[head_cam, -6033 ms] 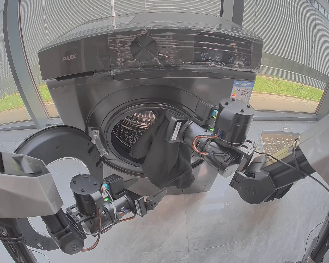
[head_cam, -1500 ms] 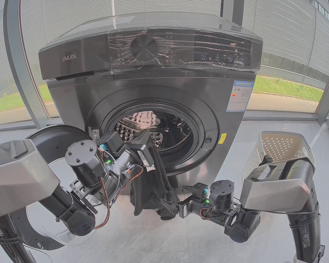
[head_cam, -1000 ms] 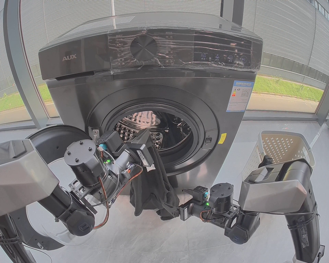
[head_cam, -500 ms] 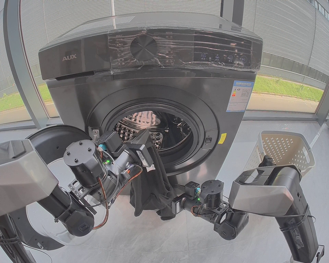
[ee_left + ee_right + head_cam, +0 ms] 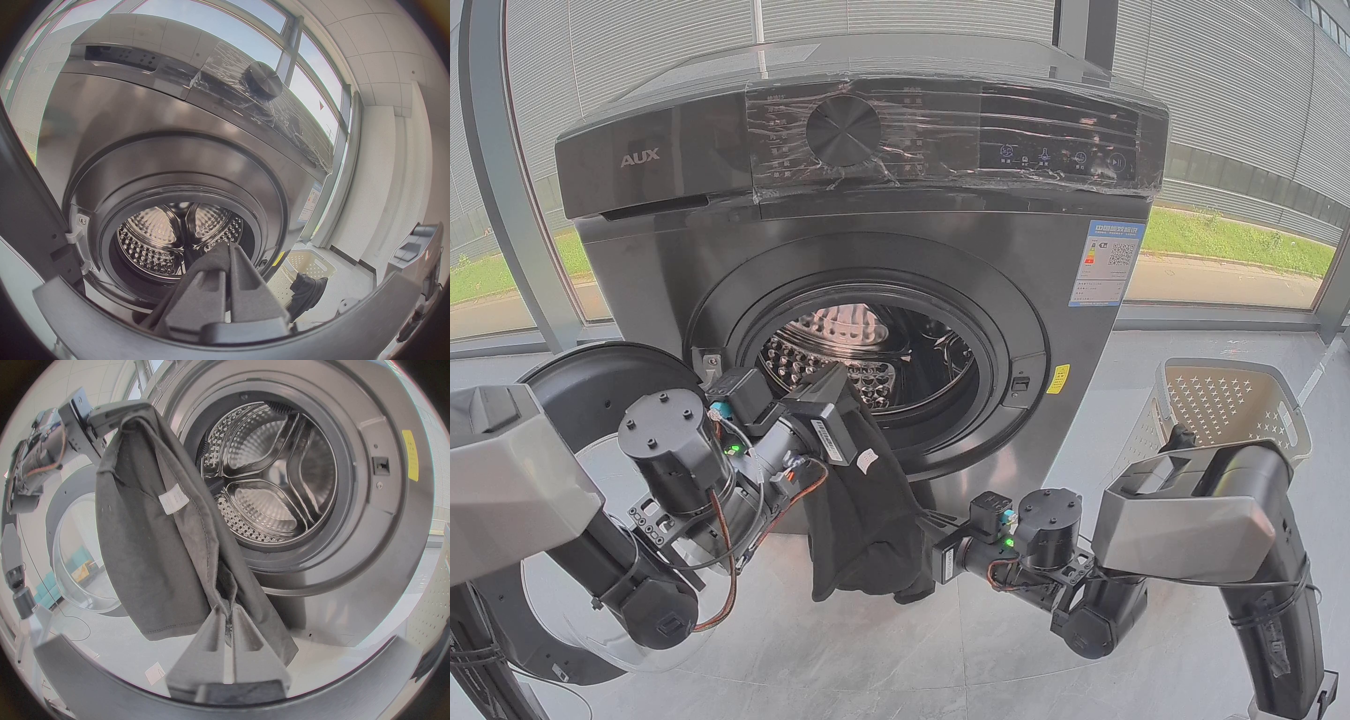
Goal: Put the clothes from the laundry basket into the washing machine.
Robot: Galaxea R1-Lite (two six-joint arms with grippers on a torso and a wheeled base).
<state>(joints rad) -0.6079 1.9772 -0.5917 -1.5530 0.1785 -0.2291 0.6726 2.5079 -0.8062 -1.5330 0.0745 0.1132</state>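
- Dark garment: hangs outside the washing machine, in front of and below its round opening; white label showing.
- Drum: bare steel.
- Left hand: fingers closed on the garment's top edge, at the opening's lower left rim.
- Right hand: fingers closed on the garment's right side edge, above its bottom.
- Door: swung open, left.
- Laundry basket: on the floor, right of the machine.

The left hand is raised on a bent arm, clamped tight on the top of a dark garment. The right hand sits low on an outstretched forearm, pinched closed on the garment's right side edge.
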